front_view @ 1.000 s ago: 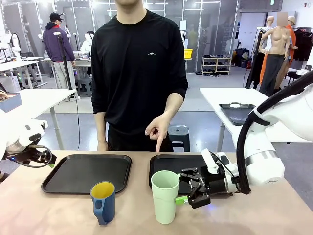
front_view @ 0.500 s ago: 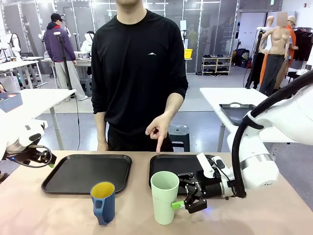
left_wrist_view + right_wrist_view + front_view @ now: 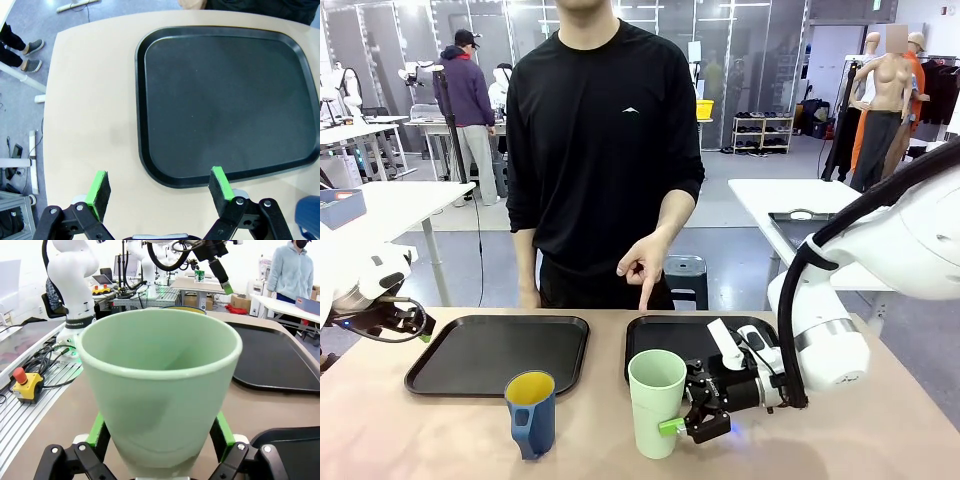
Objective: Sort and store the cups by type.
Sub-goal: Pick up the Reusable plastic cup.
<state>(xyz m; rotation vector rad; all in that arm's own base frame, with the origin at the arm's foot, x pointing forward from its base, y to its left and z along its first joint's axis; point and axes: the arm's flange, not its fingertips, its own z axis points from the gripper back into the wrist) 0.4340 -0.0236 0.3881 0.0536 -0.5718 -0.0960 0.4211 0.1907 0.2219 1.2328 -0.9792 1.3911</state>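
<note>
A tall mint-green tumbler (image 3: 657,400) stands near the table's front edge, just in front of the right tray (image 3: 665,335). My right gripper (image 3: 675,418) has come in low from the right. In the right wrist view the tumbler (image 3: 159,385) sits between the open green pads (image 3: 98,428), one on each side of its base. Left of the tumbler stands a dark blue handled mug (image 3: 531,412) with a yellow inside, in front of the left tray (image 3: 495,352). My left gripper (image 3: 412,325) hangs open at the table's left edge, and in its wrist view the left gripper (image 3: 159,186) is above the left tray's (image 3: 225,95) near corner.
A person stands at the far side. One hand (image 3: 642,268) points a finger down at the far edge of the right tray. The blue mug (image 3: 309,215) shows at the lower right corner of the left wrist view. Bare tabletop lies on the left.
My right gripper has slid left along the table until its open fingers straddle the tumbler's base. The left arm, the mug and the person's pointing hand have stayed put.
</note>
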